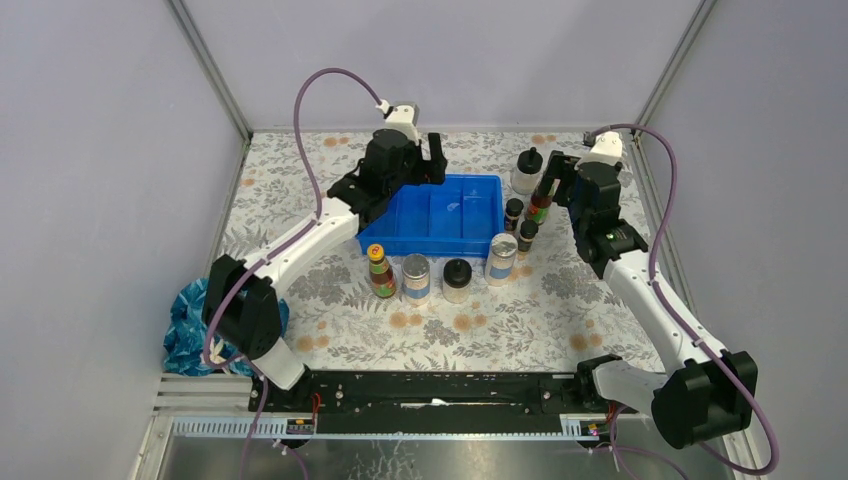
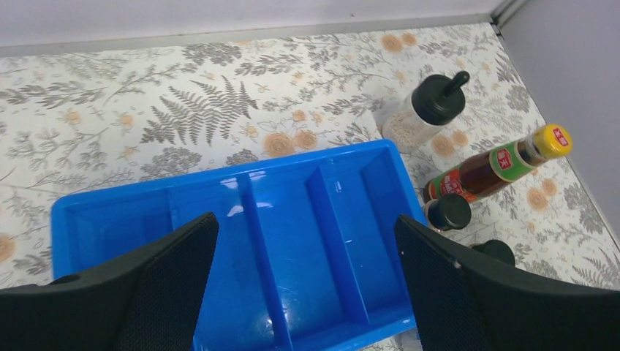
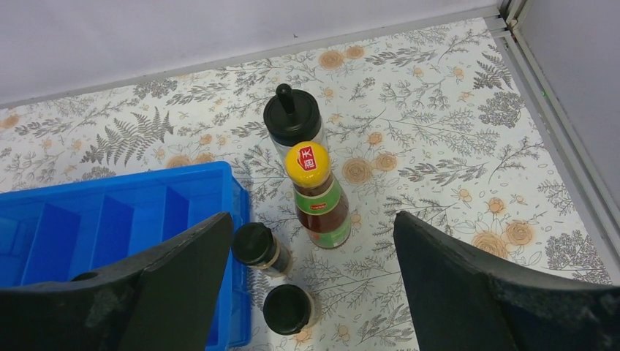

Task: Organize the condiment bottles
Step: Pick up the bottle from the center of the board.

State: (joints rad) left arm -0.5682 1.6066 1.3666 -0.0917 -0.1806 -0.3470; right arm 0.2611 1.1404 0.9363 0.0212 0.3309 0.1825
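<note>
Held left pincer (image 2: 303,219) wide, empty, over blue plastic divided tray (image 2: 110,219); right pincer (image 3: 313,216) wide above yellow-capped red-labelled dark sauce bottle (image 3: 319,205) toward far right corner of floral counter (image 3: 453,117), beside tray.

My left arm (image 1: 300,245) comes up from the lower left of the top view and reaches up and right toward the middle of the frame. At its end my left gripper (image 1: 432,165) hangs with jaws wide apart, holding nothing. In its wrist view my fingers (image 2: 146,292) fill the two lower corners. My right arm (image 1: 650,300) climbs from the lower right, leaning left. My right gripper (image 1: 558,182) sits upper right of centre, pointing left, jaws spread and empty.
</note>
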